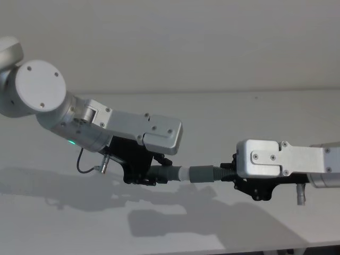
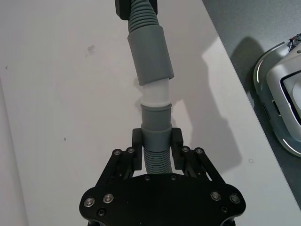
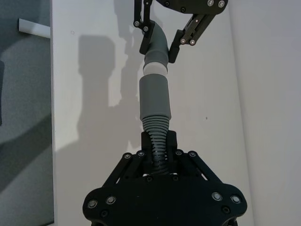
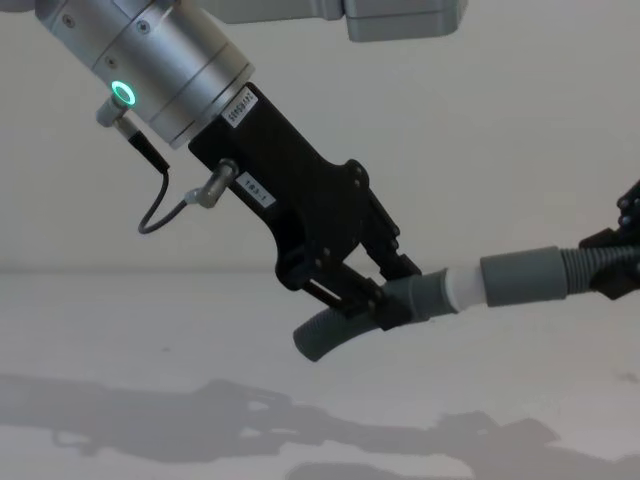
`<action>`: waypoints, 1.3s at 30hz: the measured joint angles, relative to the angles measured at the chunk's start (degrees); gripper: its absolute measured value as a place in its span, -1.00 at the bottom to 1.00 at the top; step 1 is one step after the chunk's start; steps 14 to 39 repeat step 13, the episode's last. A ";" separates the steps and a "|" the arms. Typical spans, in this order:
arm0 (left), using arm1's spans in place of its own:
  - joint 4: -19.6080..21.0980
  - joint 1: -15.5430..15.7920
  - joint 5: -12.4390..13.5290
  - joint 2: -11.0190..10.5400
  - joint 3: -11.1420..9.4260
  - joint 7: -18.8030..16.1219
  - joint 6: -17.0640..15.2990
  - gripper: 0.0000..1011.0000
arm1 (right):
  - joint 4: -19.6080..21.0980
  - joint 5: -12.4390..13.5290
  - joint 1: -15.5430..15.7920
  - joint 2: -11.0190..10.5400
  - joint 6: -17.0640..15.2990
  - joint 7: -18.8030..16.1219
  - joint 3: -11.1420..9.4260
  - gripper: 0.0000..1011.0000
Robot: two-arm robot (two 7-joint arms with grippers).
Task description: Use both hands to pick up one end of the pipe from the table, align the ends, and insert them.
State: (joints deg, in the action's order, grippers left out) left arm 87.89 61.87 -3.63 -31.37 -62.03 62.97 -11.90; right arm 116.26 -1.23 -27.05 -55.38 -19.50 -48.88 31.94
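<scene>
Chest view, curved pipe piece (image 4: 330, 335) tail

Silver arms (image 1: 133, 130), black screw-studded grippers (image 2: 157, 143), green ring light (image 4: 123, 94), thin black cable (image 4: 155, 205), label unreadable.

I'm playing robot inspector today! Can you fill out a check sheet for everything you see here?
Surface: white table, bare, with arm shadows.
Job's things: curved pipe piece and cuffed pipe piece both held above the table; white tip partly inside the wide cuff, a white band showing between them.
Clutter: nothing seen.
Grippers: left gripper shut on the curved piece; right gripper shut on the cuffed piece's ribbed part.
Cables: thin black cable looping beside the left wrist.
Surroundings: plain wall behind; a white device on the floor past the table edge.
</scene>
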 joint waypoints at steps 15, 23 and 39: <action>0.17 0.00 -0.13 0.00 -0.01 -0.15 0.11 -0.35 | 0.07 0.08 -0.46 0.06 -0.18 -0.14 0.31 -0.69; 0.17 0.00 -0.13 0.00 -0.01 -0.15 0.11 -0.35 | 0.07 0.08 -0.46 0.06 -0.18 -0.14 0.31 -0.69; 0.17 0.00 -0.13 0.00 -0.01 -0.15 0.11 -0.35 | 0.07 0.08 -0.46 0.06 -0.18 -0.14 0.31 -0.69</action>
